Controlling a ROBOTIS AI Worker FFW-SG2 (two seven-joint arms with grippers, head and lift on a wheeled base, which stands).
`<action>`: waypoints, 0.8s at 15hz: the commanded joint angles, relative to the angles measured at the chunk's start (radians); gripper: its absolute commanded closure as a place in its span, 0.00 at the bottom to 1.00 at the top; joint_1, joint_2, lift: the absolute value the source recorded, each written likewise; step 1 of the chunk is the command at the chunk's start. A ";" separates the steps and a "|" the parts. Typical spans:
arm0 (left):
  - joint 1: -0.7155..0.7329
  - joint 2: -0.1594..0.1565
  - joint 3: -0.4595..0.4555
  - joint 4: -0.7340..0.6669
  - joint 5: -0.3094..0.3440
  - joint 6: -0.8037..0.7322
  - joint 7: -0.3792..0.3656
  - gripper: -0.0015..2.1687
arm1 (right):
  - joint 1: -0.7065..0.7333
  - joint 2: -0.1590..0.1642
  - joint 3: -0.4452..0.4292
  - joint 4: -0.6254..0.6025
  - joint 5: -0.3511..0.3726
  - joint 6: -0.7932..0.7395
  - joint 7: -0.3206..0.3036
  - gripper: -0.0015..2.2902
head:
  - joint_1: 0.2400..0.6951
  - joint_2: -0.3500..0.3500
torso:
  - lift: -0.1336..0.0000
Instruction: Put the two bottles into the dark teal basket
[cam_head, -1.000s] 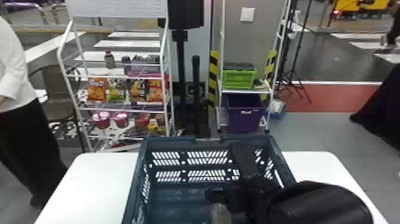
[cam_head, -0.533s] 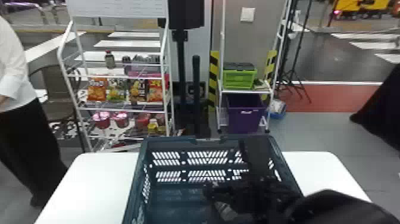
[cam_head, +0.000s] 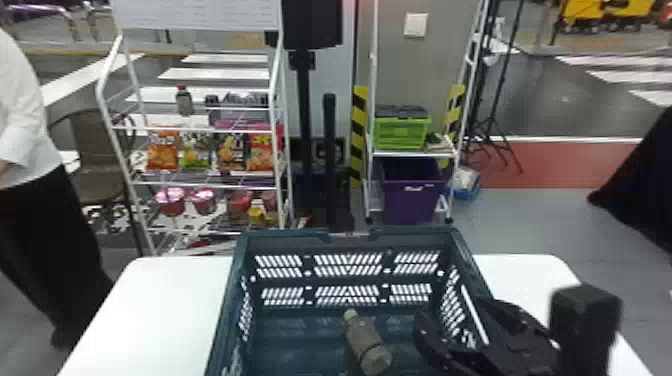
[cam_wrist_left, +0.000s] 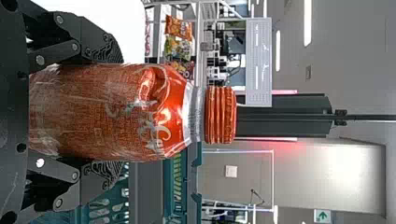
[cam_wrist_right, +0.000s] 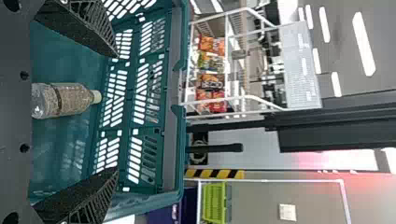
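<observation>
White table (cam_head: 165, 310) flanks the basket (cam_head: 280, 239); my right gripper (cam_head: 450, 311) points forward, spread wide, the pale-capped bottle (cam_head: 366, 341) lying leftward, probably below. My left gripper (cam_wrist_left: 122, 112) clasps the red bottle (cam_wrist_left: 173, 116) upright.

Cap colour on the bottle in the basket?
Pale green on the bottle inside the basket; the right wrist view shows it best.
</observation>
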 joint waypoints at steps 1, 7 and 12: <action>0.000 0.002 0.000 -0.011 0.000 0.009 0.000 0.99 | 0.155 -0.003 -0.072 -0.011 -0.026 -0.210 0.036 0.00 | 0.57 0.50 | 1.00; -0.006 0.001 -0.004 -0.016 -0.002 0.034 0.000 0.99 | 0.474 0.025 -0.145 0.154 -0.073 -0.885 0.137 0.01 | 0.57 0.50 | 1.00; -0.001 0.005 -0.004 -0.074 -0.002 0.086 0.000 0.99 | 0.554 0.088 -0.173 0.283 -0.081 -1.090 0.223 0.02 | 0.57 0.50 | 1.00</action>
